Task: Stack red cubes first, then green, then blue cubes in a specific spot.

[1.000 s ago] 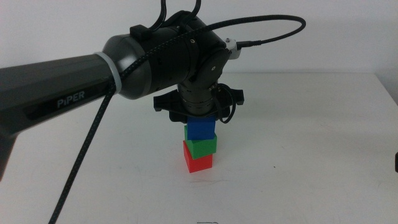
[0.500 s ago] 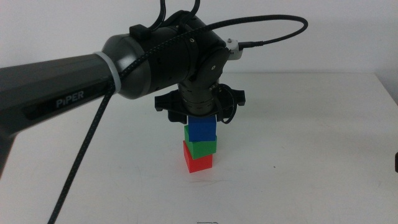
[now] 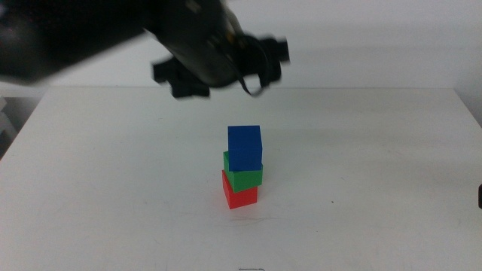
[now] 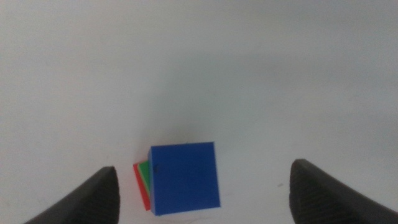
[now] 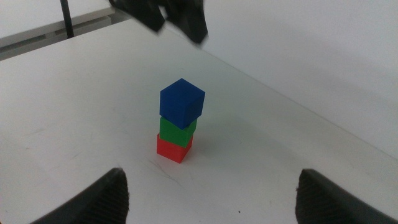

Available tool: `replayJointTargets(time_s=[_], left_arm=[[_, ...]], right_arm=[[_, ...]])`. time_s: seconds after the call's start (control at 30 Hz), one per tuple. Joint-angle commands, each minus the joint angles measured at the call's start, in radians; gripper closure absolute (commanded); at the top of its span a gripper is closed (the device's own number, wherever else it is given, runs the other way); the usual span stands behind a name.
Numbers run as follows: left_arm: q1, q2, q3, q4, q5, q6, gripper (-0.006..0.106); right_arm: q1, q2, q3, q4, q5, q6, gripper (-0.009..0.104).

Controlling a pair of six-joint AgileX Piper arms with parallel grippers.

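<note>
A three-cube stack stands on the plain white table (image 3: 113,188). The red cube (image 3: 240,196) is at the bottom, the green cube (image 3: 243,177) sits on it, and the blue cube (image 3: 245,147) is on top, turned slightly askew. My left gripper (image 3: 220,60) is a blur high above and behind the stack, touching nothing. In the left wrist view it (image 4: 202,168) is open, looking down at a slant on the blue cube (image 4: 185,177). My right gripper (image 5: 211,177) waits open, well back from the stack (image 5: 179,121).
White tabletop surrounds the stack on all sides. The table's far edge meets a pale wall (image 3: 376,45). A dark sliver of the right arm (image 3: 480,196) shows at the picture's right edge.
The left arm has let go of the blue cube and lifted fast up and to the left, off the stack. The cubes stay in place.
</note>
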Motion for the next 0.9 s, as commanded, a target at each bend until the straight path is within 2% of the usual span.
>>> replayJointTargets(time_s=[0.0,0.2,0.47,0.57,0.7,0.77,0.87], left_arm=[[-0.003,-0.092,-0.032,0.028,-0.031,-0.001,0.007],[-0.003,-0.202,-0.032,0.143,0.019,0.056,0.009],[0.029,-0.394,-0.012,0.181,0.285,0.215,0.011],[0.143,-0.504,0.065,0.108,0.211,0.376,0.011],[0.375,-0.71,0.247,-0.087,0.024,0.7,0.011],[0.474,-0.82,0.332,-0.136,-0.067,0.801,0.011],[0.583,-0.959,0.437,-0.175,-0.17,0.84,0.011]], right_arm=[[-0.005,0.005,-0.023,-0.021,-0.074,-0.005,0.001],[-0.005,0.005,-0.023,-0.021,-0.074,-0.005,0.001],[-0.005,0.005,-0.023,-0.021,-0.074,-0.005,0.001],[-0.005,0.005,-0.023,-0.022,-0.074,-0.005,0.001],[-0.005,0.005,-0.023,-0.022,-0.074,-0.005,0.001],[-0.005,0.005,-0.023,-0.022,-0.074,-0.005,0.001],[-0.005,0.005,-0.023,-0.022,-0.074,-0.005,0.001]])
